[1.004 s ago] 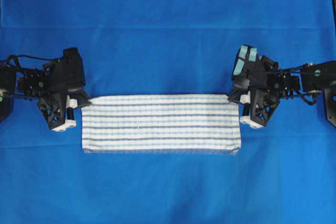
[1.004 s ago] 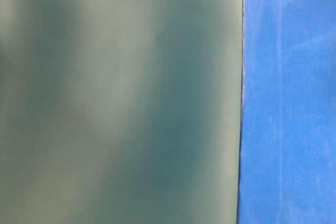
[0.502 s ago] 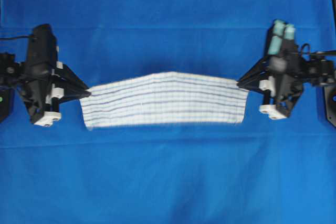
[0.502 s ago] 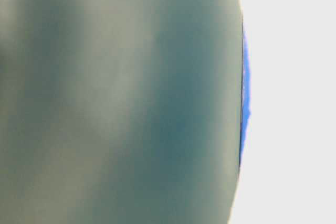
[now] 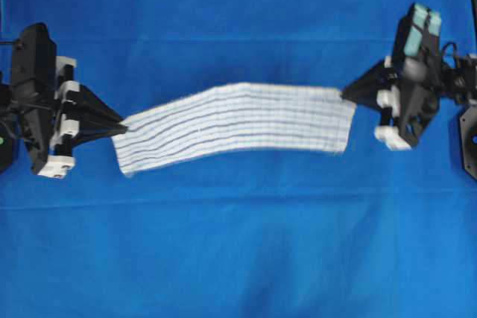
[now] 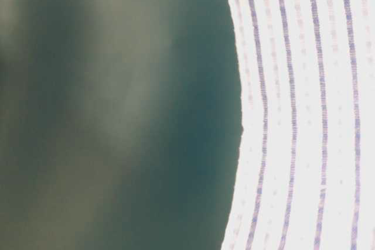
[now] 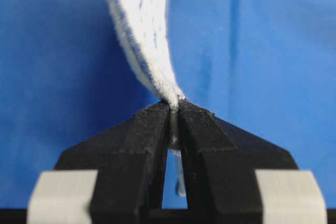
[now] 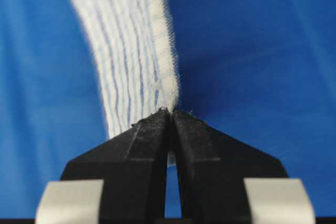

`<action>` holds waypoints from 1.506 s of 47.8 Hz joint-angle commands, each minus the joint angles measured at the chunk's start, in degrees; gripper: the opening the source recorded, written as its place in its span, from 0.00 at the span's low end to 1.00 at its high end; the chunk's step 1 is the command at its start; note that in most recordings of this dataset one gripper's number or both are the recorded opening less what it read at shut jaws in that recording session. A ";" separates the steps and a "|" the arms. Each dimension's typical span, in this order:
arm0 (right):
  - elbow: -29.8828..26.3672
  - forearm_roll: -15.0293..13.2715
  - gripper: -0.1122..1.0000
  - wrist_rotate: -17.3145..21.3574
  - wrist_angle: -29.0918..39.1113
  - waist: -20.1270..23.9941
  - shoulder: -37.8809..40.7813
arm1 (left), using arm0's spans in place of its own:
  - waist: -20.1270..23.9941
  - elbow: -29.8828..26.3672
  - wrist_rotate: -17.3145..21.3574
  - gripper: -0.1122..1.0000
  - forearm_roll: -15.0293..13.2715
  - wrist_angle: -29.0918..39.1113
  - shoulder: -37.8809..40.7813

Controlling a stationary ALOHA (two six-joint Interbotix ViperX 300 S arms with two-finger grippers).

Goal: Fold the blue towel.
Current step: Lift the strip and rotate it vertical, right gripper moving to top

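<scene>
I had my left claw [image 5: 119, 129] and right claw [image 5: 347, 94] each pinched tight on a top corner of the towel [image 5: 237, 126], which hung already folded into a band above the blue sheet [image 5: 238, 258], with further folding left.

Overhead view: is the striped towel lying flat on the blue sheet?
No, the towel hangs stretched between the left hand and right hand, each shut on a corner.
</scene>
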 commanded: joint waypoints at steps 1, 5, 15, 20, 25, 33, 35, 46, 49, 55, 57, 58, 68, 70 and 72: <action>-2.37 -0.70 0.13 0.09 -1.14 -2.55 1.49 | -2.37 -2.64 -0.09 0.13 0.00 -3.43 2.99; -3.52 -1.76 0.13 0.09 -1.67 -4.75 3.43 | -4.39 -4.57 0.00 0.13 0.00 -5.54 6.50; -7.56 -5.62 0.13 0.00 -4.13 -10.02 8.17 | -7.73 -11.87 0.00 0.13 0.00 -8.26 16.08; -10.02 -7.12 0.13 0.00 -6.06 -12.30 10.99 | -8.79 -16.08 0.00 0.13 0.00 -8.26 20.39; -12.48 -8.26 0.13 -0.09 -6.59 -14.24 13.62 | -9.76 -21.01 0.26 0.13 0.00 -8.17 24.87; -16.96 -10.72 0.13 -0.18 -6.68 -16.35 17.93 | -10.37 -26.89 0.79 0.13 0.00 -8.00 30.50; -18.02 -11.34 0.13 -0.18 -6.68 -16.79 18.81 | -10.46 -28.04 0.88 0.13 0.00 -8.00 31.64; -22.32 -13.54 0.13 -0.18 -6.68 -18.90 22.32 | -10.63 -33.66 1.05 0.13 0.00 -8.26 37.00; -22.68 -13.71 0.13 -0.18 -6.68 -19.25 22.50 | -10.72 -35.07 1.23 0.13 0.00 -8.26 38.32; -22.15 -13.97 0.13 -0.18 -6.42 -19.95 22.24 | -10.63 -38.76 2.29 0.13 0.18 -8.35 41.13; -21.53 -13.97 0.13 -0.18 -6.15 -20.21 21.53 | -10.55 -40.08 2.90 0.13 0.18 -8.35 42.01; -21.18 -13.97 0.13 -0.18 -6.06 -20.39 21.27 | -10.46 -40.78 3.34 0.13 0.18 -8.35 42.54; -16.00 -13.97 0.13 -0.18 -5.80 -21.36 16.61 | -10.02 -47.81 6.42 0.13 0.18 -8.35 47.64; -15.12 -13.97 0.13 -0.18 -5.80 -21.45 15.82 | -10.02 -48.69 6.86 0.13 0.18 -8.35 48.34; -14.50 -13.97 0.13 -0.18 -5.80 -21.45 15.21 | -10.02 -49.31 7.21 0.13 0.18 -8.35 48.78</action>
